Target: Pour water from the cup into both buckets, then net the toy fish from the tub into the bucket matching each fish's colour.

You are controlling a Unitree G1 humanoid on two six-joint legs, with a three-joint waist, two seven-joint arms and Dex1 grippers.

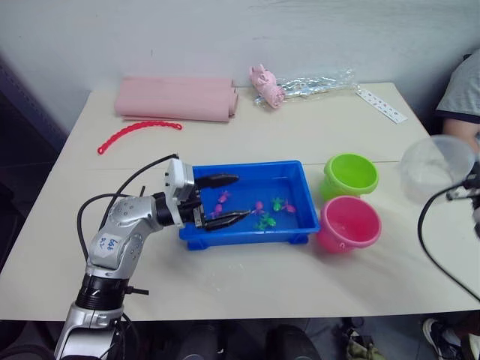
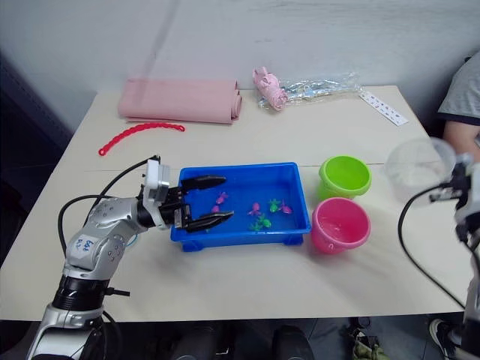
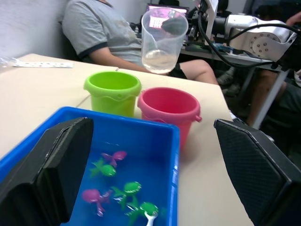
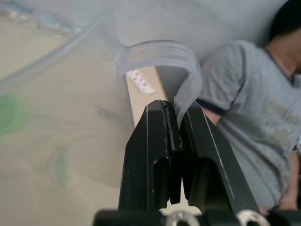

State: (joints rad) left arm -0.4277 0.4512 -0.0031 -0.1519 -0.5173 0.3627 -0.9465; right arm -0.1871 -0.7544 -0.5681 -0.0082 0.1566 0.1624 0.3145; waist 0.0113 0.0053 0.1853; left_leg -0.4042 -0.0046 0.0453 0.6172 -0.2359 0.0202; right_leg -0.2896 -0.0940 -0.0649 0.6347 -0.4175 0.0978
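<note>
Cup (image 1: 437, 166) hangs by its handle, pinched in the closed right end effector (image 4: 173, 127), raised off the surface, water low inside. Green bucket (image 1: 350, 174) and pink bucket (image 1: 348, 223) stand touching, beside and below it. Recommendation: centre the spout over one rim before tilting, then tilt slowly. Left end effector (image 1: 220, 199) gapes wide, empty, over the tub (image 1: 289, 173).

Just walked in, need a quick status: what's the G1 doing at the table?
The right gripper is shut on the handle of the cup, holding it upright in the air past the green bucket and pink bucket; a little water is in it. The left gripper is open over the blue tub, where the toy fish lie.
</note>
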